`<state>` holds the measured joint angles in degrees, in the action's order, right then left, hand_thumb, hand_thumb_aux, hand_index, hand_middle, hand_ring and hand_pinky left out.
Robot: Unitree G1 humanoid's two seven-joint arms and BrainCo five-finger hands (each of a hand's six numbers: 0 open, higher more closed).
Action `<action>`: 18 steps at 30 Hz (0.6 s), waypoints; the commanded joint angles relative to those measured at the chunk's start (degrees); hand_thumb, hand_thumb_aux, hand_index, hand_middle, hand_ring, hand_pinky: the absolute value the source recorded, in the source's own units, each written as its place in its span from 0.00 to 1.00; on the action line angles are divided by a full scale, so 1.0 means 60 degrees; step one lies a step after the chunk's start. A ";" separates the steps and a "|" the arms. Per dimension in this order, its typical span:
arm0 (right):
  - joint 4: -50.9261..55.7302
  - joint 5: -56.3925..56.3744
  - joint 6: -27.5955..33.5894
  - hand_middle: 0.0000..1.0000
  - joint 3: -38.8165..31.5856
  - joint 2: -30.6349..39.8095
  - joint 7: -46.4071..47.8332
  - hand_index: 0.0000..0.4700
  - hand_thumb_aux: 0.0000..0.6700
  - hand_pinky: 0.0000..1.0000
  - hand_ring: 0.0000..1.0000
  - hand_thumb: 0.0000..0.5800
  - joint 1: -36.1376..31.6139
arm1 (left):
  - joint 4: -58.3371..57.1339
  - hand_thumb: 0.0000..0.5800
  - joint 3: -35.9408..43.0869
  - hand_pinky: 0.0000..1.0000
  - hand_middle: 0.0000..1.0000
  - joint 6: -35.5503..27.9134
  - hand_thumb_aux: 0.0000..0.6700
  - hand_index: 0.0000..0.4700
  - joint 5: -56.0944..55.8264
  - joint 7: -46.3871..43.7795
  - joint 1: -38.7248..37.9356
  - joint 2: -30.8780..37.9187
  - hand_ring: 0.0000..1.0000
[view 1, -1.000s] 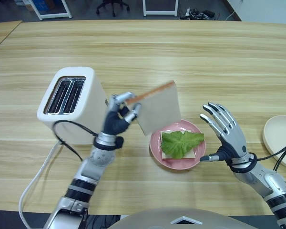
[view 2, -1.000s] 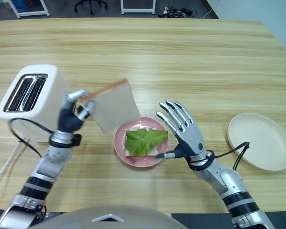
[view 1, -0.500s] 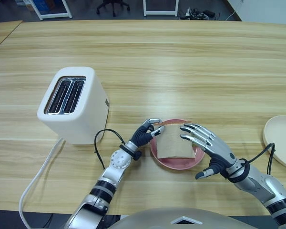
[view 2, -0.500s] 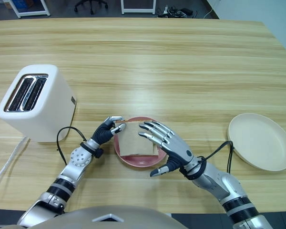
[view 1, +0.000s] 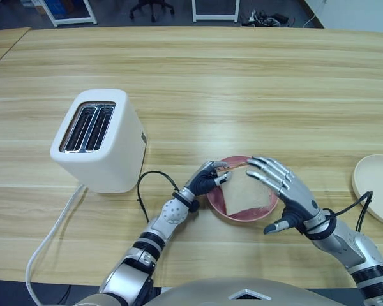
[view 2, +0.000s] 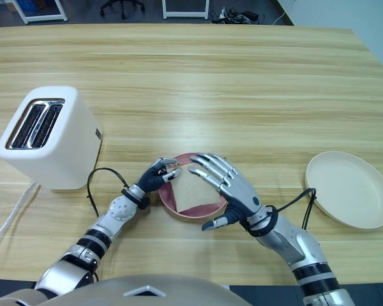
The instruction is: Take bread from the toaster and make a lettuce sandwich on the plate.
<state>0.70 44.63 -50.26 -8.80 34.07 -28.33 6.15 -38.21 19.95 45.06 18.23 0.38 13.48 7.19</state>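
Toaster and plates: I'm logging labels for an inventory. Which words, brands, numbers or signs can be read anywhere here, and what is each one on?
No text can be read.
toaster: a small dark mark on its side wall, too small to read.
pink plate, bread, cream plate, table: no print or signs visible.

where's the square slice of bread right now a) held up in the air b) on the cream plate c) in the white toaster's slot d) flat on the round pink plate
d: the square slice of bread lies flat on the round pink plate.
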 commanded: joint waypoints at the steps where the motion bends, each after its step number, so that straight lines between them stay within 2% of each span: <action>1: -0.0073 0.0353 -0.0061 0.00 0.0280 -0.0157 -0.0272 0.00 0.00 0.00 0.00 0.00 -0.0043 | -0.0424 1.00 0.0015 1.00 1.00 0.0001 1.00 1.00 0.0521 0.0368 0.0172 0.0008 1.00; 6: 0.0098 0.0624 0.0178 0.00 0.0555 -0.0262 -0.0586 0.00 0.00 0.00 0.00 0.00 -0.0020 | -0.0897 1.00 -0.0011 1.00 1.00 0.0038 1.00 1.00 0.0852 0.0785 0.0395 -0.0051 1.00; 11: 0.0812 0.0256 -0.0335 0.00 -0.0491 0.0066 0.0810 0.00 0.00 0.00 0.00 0.00 0.0172 | -0.0649 1.00 -0.0247 1.00 1.00 0.0362 1.00 1.00 0.0865 0.1360 0.0462 -0.0061 1.00; 18: 0.1325 0.0048 -0.0498 0.00 -0.0875 0.0096 0.1548 0.00 0.00 0.00 0.00 0.00 0.0106 | -0.0457 1.00 -0.0433 1.00 1.00 0.0561 1.00 1.00 0.0365 0.1180 0.0355 -0.0308 1.00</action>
<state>7.66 45.39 -53.00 -13.38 34.02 -20.56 6.87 -41.30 17.78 48.22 21.73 8.23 16.22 5.87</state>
